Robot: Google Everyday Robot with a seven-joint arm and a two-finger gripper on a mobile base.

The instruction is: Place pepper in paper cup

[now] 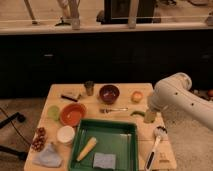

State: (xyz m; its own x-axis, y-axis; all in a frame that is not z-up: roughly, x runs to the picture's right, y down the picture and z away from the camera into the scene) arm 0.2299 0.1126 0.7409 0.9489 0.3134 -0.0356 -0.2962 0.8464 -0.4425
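- One worry outweighs the rest: the tool (149, 116) hangs just past the green tray's (122, 145) far right corner, right beside the pepper (136, 113). We cannot tell whether it is spread or pressed together. A skewed approach could push the slim pepper along the desk (122, 89).
- A weak hold could drop the pepper into the tray on the way across.
- The tray holds a pale yellow vegetable (86, 148) and a blue-grey pad (104, 160).
- The orange bowl (73, 114), off the tray's far left corner, looks empty.
- The paper cup (65, 135), just left of the tray, looks empty; its small mouth invites a miss.
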